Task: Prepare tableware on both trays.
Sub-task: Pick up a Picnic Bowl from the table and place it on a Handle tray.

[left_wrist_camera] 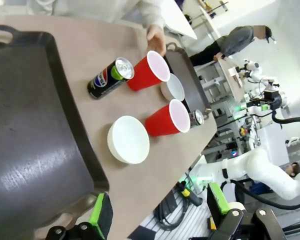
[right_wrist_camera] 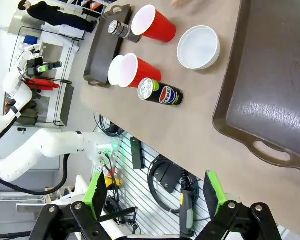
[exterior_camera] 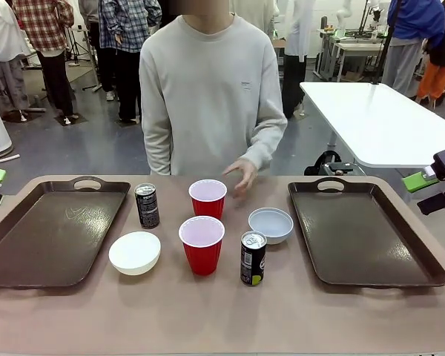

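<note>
Red cups (exterior_camera: 208,197) (exterior_camera: 202,245) and black cans (exterior_camera: 147,205) (exterior_camera: 253,258) stand upright mid-table (exterior_camera: 208,319).
White bowl (exterior_camera: 134,252) sits near left tray (exterior_camera: 52,237), grey-blue bowl (exterior_camera: 271,225) near right tray (exterior_camera: 363,237); left gripper (left_wrist_camera: 160,207) and right gripper (right_wrist_camera: 156,192) gape wide.

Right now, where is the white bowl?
In the front view, the white bowl sits on the table left of centre, between the left tray and the nearer red cup, with a black can behind it.

On the counter (exterior_camera: 208,319), the far cup (exterior_camera: 208,197) stands behind the near cup (exterior_camera: 202,243). The left bowl (exterior_camera: 134,252) sits left of the near cup and the left can (exterior_camera: 147,205) behind-left. The right can (exterior_camera: 253,258) is to its right and the right bowl (exterior_camera: 271,225) behind-right. The left tray (exterior_camera: 52,237) and right tray (exterior_camera: 363,237) lie outermost.
</note>
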Available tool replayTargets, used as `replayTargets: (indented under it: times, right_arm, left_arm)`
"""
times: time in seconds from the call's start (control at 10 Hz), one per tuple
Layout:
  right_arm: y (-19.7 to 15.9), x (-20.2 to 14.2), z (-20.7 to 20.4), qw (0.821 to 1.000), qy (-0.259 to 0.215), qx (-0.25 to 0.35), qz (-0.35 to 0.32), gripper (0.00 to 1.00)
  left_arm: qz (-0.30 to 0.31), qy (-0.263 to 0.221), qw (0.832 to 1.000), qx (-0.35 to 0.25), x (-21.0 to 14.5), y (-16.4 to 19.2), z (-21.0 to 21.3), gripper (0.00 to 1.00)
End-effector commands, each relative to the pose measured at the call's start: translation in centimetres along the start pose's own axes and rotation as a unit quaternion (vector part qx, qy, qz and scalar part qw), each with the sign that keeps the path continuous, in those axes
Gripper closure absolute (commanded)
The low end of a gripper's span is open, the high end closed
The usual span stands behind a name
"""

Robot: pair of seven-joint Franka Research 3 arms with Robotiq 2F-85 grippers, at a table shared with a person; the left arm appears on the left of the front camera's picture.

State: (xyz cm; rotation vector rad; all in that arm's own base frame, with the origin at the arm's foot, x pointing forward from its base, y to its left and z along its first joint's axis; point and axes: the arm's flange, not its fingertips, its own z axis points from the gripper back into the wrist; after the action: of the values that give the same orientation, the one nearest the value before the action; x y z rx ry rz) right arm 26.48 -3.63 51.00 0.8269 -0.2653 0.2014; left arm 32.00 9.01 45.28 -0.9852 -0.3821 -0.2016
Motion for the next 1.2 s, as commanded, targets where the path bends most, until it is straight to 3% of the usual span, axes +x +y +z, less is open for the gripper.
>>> replayTargets:
  times: [0.0, 0.3, 0.5, 0.7, 0.9, 1.1]
  right_arm:
    - [-0.1, -0.1, -0.1, 1.0, 0.004, 0.007, -0.003, 0.0]
    - [-0.1, -0.1, -0.1, 1.0, 0.004, 0.007, -0.003, 0.0]
    - [-0.1, -0.1, -0.1, 1.0, 0.004, 0.007, -0.003, 0.0]
    - [-0.1, -0.1, -0.1, 1.0, 0.004, 0.007, -0.003, 0.0]
    - [-0.1, -0.1, -0.1, 1.0, 0.004, 0.007, -0.003, 0.0]
    - [-0.1, -0.1, -0.1, 1.0, 0.004, 0.007, -0.003, 0.0]
  left_arm:
    - [-0.007, -0.007, 1.0, -0.011, 0.1, 0.0, 0.0, 0.0]
    - [-0.001, 0.021, 0.999, 0.025, 0.6, -1.2, -0.6, 0.0]
    - [-0.002, 0.059, 0.99, 0.128, 1.7, -5.1, -2.0, 0.0]
    - [-0.011, 0.104, 0.968, 0.229, 3.9, -10.2, -5.5, 0.0]
    - [-0.015, 0.145, 0.939, 0.311, 6.3, -14.7, -12.0, 0.0]
    - [-0.009, 0.174, 0.909, 0.38, 8.6, -16.9, -19.9, 0.0]
